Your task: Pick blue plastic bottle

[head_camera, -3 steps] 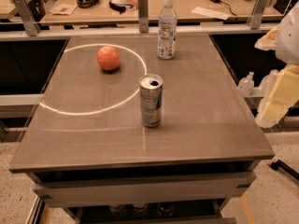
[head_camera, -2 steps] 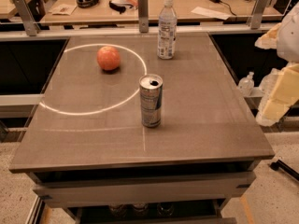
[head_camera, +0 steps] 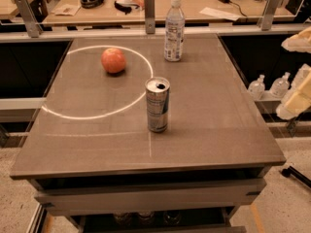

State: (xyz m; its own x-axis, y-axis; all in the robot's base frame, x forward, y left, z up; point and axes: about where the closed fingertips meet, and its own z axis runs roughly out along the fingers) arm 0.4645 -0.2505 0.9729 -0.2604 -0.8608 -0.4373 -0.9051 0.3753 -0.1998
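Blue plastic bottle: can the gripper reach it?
Probably yes. The gripper hangs beyond the right edge of the table; the blue plastic bottle stands alone, with the drink can and apple off that path.

One camera only: high, near the table's [head_camera: 218, 120] front edge, tilted down, facing the far desk [head_camera: 252, 8]. Whole tabletop in view. Gripper [head_camera: 295, 98] at right frame edge, beside the table.

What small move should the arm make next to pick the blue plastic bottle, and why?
Probably swing the gripper left and forward toward the blue plastic bottle: the gripper hangs beyond the table on its right side, far from the bottle, which stands upright near the far edge, beyond the can.
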